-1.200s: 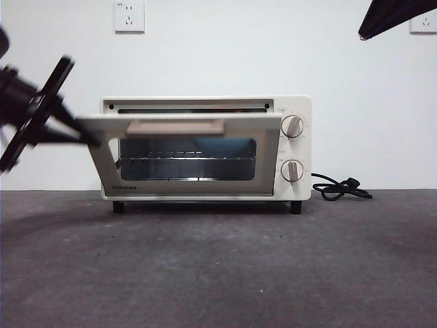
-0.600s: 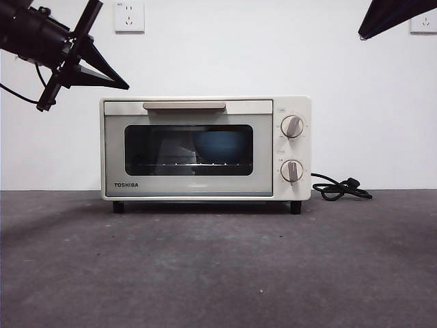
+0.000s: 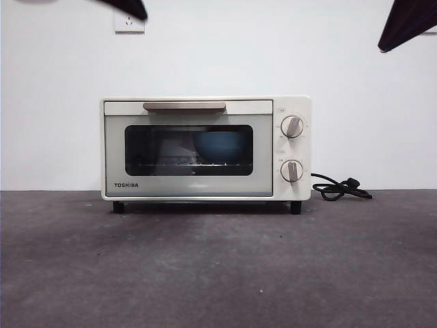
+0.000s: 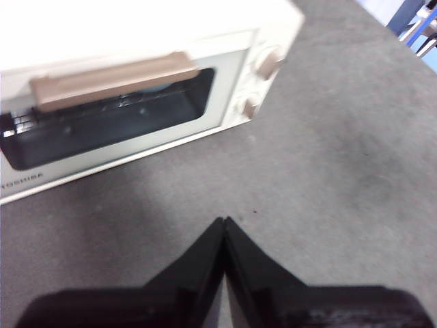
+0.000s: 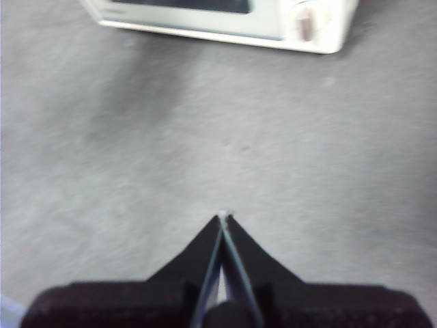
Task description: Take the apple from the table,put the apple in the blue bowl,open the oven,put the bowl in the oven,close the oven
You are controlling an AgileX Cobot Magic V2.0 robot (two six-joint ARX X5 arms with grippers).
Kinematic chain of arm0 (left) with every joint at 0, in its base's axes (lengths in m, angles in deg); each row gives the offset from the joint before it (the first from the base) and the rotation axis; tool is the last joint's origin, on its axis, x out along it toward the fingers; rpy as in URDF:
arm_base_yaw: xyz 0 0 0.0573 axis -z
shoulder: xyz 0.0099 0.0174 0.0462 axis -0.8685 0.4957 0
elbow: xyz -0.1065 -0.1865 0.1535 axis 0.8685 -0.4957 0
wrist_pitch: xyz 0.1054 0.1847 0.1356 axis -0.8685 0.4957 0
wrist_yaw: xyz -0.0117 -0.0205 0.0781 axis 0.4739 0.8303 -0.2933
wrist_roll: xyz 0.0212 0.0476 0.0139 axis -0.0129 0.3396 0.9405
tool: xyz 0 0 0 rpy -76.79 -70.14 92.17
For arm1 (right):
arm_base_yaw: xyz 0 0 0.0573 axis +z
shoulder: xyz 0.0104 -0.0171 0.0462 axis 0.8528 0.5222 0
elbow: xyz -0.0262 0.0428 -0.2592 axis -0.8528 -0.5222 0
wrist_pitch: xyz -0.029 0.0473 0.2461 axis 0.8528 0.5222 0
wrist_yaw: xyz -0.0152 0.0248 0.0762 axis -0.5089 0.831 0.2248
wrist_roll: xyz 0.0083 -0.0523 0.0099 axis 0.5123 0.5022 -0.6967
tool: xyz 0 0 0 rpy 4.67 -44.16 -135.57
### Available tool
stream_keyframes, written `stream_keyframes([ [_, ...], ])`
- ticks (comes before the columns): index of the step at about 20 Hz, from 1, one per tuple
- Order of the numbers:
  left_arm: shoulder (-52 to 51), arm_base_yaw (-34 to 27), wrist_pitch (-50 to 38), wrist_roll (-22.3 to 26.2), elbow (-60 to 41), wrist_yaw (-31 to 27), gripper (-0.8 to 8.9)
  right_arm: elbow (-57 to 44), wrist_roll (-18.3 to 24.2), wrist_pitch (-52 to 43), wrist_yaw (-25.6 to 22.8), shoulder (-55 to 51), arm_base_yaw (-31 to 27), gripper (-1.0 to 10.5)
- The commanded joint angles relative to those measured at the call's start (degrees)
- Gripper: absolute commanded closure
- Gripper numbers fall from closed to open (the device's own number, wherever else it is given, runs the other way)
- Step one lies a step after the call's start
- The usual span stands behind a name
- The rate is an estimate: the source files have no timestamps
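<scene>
Left gripper point(image 4: 224, 220) risen clear since door shut, oven point(image 3: 205, 147) facing front, long axis sideways, both grippers' jaws pressed together

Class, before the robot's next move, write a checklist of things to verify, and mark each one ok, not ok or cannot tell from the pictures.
1. Oven door shut flush, handle at the top: ok.
2. Bowl inside, seen through the glass: ok.
3. Apple in the bowl: cannot tell, none shows through the glass.
4. Left gripper shut, clear of the oven, above the table: ok.
5. Right gripper shut, holding nothing, away from the oven: ok.
6. Cord lies beside the oven, away from both arms: ok.
</scene>
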Motion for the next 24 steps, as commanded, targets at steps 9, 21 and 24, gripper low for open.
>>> stream_keyframes([
  [9, -9.14, 6.47, 9.7, 0.63, -0.13, -0.28, 8.17, -0.37, -0.39, -0.37, -7.37, 0.02, 0.0, 9.5],
  [21, -24.74, -11.37, -14.19, 38.27, -10.27, 13.16, 8.17, -0.37, -0.39, -0.39, -7.98, 0.02, 0.0, 9.5],
  [24, -33.66, -21.44, -27.5, 37.27, -23.63, 6.6, 8.17, -0.37, -0.39, -0.39, -7.98, 0.02, 0.0, 9.5],
])
